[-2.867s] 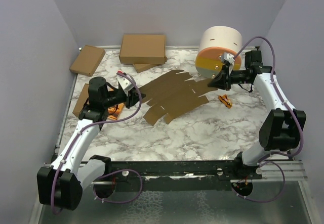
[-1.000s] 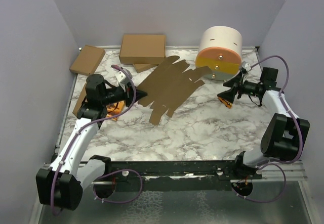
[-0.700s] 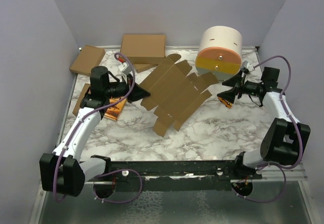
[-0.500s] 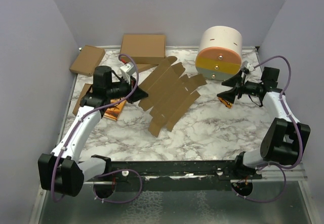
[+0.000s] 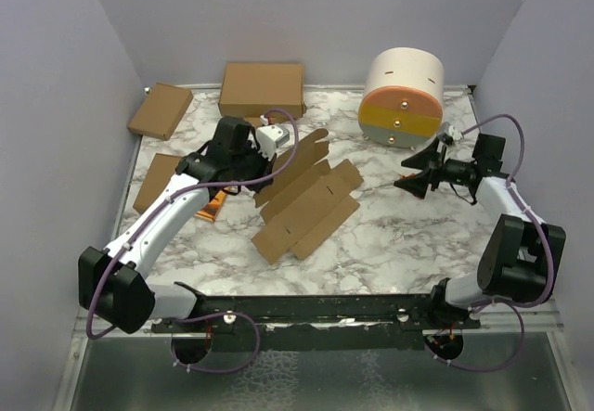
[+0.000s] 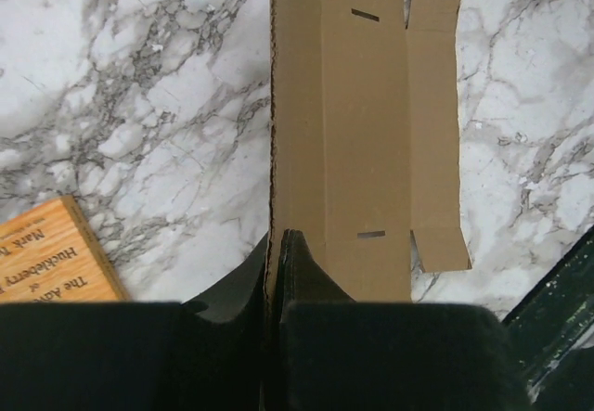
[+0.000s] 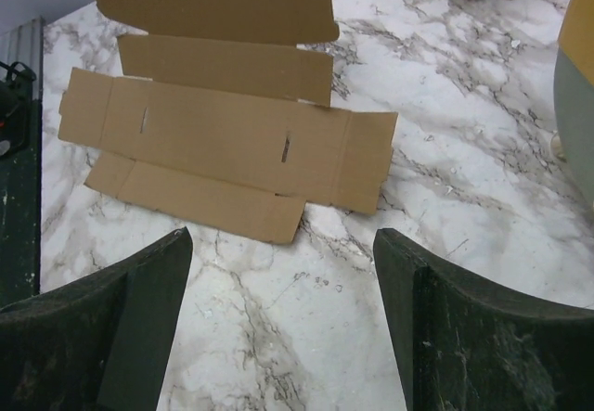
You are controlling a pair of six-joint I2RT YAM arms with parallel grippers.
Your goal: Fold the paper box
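Cardboard, plain brown and thin: the paper box (image 5: 304, 202) is an unfolded die-cut sheet, and I judge it light enough that weight is no concern. What matters is how it bends. Each panel looks fairly stiff on its own, but the scored lines between them should hinge freely, so a sheet held at one edge is likely to droop or swing.

My left fingers (image 6: 281, 258) are pressed together on the sheet's left edge, with the cardboard pinched between them. From there it runs to the right and back toward me, slanting over the middle of the marble desk (image 5: 399, 235). I cannot tell whether its far corner touches the surface. An orange booklet (image 6: 56, 253) lies just beside my left wrist, clear of the sheet.

My right fingers (image 5: 411, 173) are spread wide and hold nothing. They are well apart from the sheet, off to its right and pointing toward it.

For a second hold I would take the long free edge opposite my left pinch, on a full panel near a crease. The narrow tabs and slotted strips would probably crumple or tear. The smooth face may also slide on the marble, so I would pinch rather than push.
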